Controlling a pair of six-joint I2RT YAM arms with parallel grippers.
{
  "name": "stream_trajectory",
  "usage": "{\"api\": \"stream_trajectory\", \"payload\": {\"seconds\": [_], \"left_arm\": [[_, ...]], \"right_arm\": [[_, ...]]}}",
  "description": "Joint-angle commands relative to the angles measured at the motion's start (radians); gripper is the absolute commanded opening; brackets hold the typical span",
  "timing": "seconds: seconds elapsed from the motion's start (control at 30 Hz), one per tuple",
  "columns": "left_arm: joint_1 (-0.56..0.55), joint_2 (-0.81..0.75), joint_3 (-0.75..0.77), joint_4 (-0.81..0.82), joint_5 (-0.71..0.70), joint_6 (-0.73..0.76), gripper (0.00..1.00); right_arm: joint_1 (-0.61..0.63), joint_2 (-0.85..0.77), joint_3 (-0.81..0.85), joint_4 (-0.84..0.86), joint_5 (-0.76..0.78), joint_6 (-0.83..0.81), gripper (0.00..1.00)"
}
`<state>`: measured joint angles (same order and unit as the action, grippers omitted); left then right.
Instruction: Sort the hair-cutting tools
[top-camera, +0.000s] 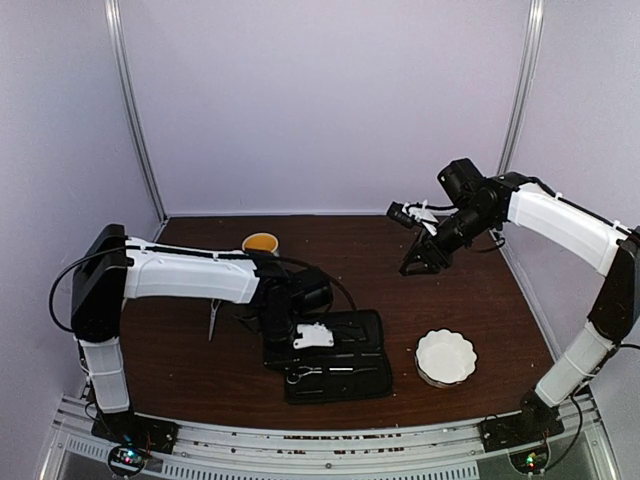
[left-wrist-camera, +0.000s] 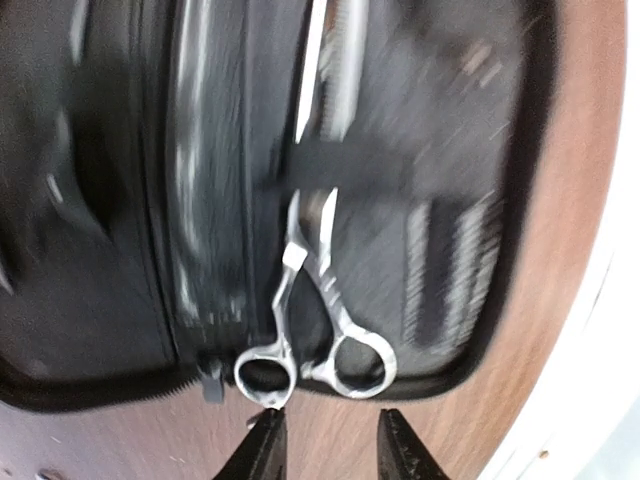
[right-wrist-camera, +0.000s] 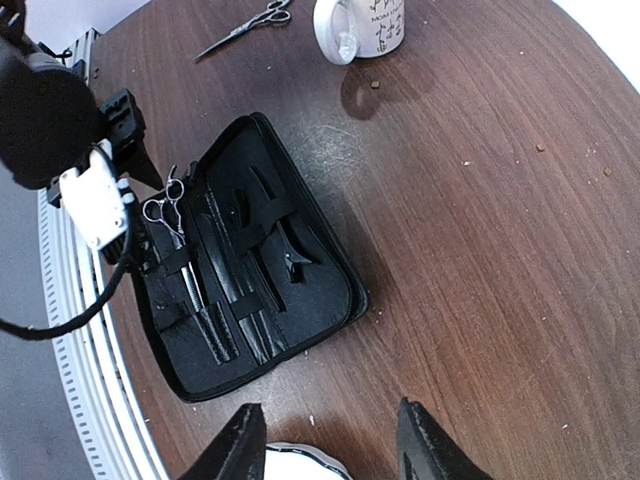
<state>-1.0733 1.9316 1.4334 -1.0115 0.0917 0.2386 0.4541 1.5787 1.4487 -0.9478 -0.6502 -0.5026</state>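
One pair of silver scissors (left-wrist-camera: 320, 330) lies in the open black zip case (left-wrist-camera: 120, 250), its blades tucked under a strap and its ring handles at the case's edge. My left gripper (left-wrist-camera: 330, 450) is open just beyond those rings, with nothing between its fingers; the left fingertip (left-wrist-camera: 265, 440) is almost at the left ring. A second pair of scissors (right-wrist-camera: 245, 25) lies on the table (right-wrist-camera: 480, 200) near the mug (right-wrist-camera: 360, 25). A black clip (right-wrist-camera: 300, 262) sits in the case's other half. My right gripper (right-wrist-camera: 325, 440) hangs open and empty high above the table.
A white scalloped bowl (top-camera: 446, 357) stands right of the case (top-camera: 335, 355). The mug (top-camera: 260, 243) is at the back, the loose scissors (top-camera: 212, 318) under the left arm. A metal rail (top-camera: 300, 440) runs along the near edge.
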Motion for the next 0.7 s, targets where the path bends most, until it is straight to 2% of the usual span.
{"api": "stream_trajectory", "payload": {"seconds": [0.0, 0.33, 0.67], "left_arm": [[0.032, -0.01, -0.05, 0.005, -0.026, -0.037, 0.34], [0.032, 0.02, -0.03, 0.061, -0.011, -0.028, 0.35], [0.031, 0.084, 0.004, 0.062, 0.075, -0.022, 0.27]], "right_arm": [[0.009, -0.001, 0.029, -0.013, -0.013, -0.013, 0.46], [0.014, 0.001, 0.022, -0.011, 0.0, -0.014, 0.46], [0.014, 0.021, -0.011, 0.013, 0.019, -0.032, 0.46]]}}
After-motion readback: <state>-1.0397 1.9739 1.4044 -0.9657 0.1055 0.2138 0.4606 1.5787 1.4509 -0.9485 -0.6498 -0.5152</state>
